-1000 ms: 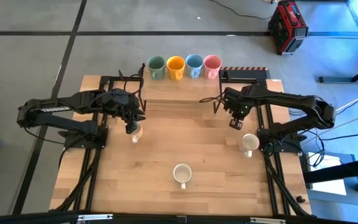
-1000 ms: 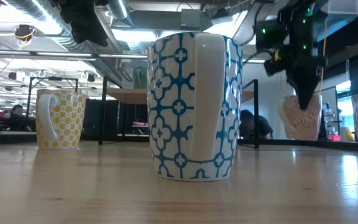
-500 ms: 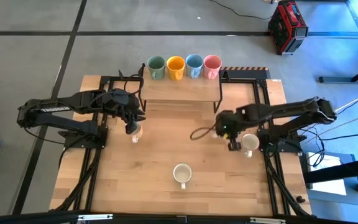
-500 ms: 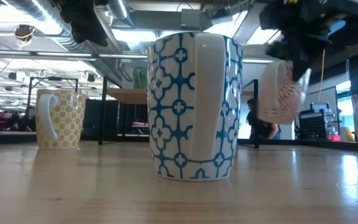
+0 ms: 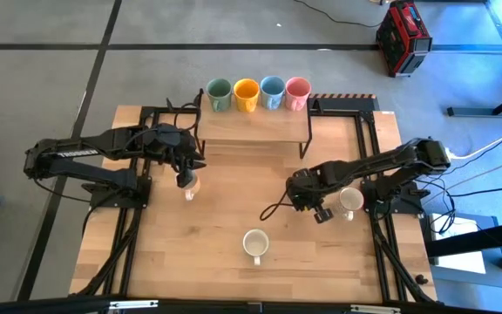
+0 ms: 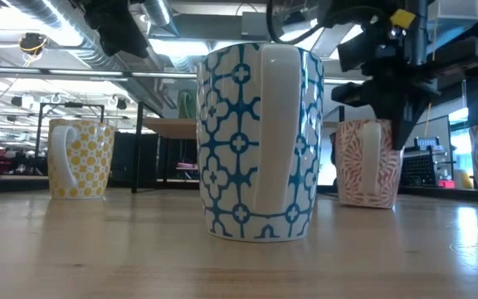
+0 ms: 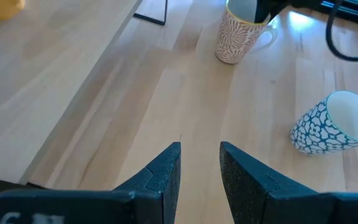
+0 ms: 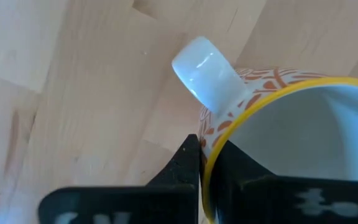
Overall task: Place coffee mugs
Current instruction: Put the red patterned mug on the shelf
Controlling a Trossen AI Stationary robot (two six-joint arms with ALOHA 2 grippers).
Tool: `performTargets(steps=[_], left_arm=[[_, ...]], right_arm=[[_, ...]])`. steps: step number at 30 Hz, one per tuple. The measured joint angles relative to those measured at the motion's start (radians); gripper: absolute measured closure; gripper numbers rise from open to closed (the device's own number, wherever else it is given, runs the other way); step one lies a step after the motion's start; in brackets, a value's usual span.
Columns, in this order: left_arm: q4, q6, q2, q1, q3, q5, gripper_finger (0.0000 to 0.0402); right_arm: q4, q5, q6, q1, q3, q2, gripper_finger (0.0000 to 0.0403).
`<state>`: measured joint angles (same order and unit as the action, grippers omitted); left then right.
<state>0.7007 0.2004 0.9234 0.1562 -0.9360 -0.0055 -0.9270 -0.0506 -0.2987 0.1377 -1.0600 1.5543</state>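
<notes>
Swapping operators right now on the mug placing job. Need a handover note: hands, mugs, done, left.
Right hand: shut on the rim of the orange-patterned white ceramic mug, seemingly down on the wooden table.
Left hand: open, empty, over the yellow-dotted mug.
Blue-patterned mug front centre; grey-patterned mug beside the right arm.
Done: green mug, orange mug, blue mug and pink mug lined on the shelf.
Left: release; probably place the patterned four.

I see red case (image 5: 403,37) on grey floor (image 5: 42,78) beyond wooden table (image 5: 225,218); raised wooden shelf (image 5: 251,124) at table's far edge; black floor lines cross behind
</notes>
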Motion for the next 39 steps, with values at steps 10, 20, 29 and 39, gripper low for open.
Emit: performTargets(steps=[10,20,29,39], left_arm=[[0.000,0.007,0.000,0.000,0.000,0.000,0.0296],[-0.007,0.007,0.000,0.000,0.000,0.000,0.0296],[-0.007,0.007,0.000,0.000,0.000,0.000,0.0296],[-0.007,0.007,0.000,0.000,0.000,0.000,0.0296]], right_arm=[[0.007,0.021,0.032,0.000,-0.002,0.013,0.0350],[-0.055,0.116,0.032,-0.001,-0.107,0.014,0.0242],[-0.298,0.127,0.172,-0.001,-0.297,0.010,0.0204],[-0.319,-0.032,0.540,0.019,-0.316,-0.066,0.0204]])
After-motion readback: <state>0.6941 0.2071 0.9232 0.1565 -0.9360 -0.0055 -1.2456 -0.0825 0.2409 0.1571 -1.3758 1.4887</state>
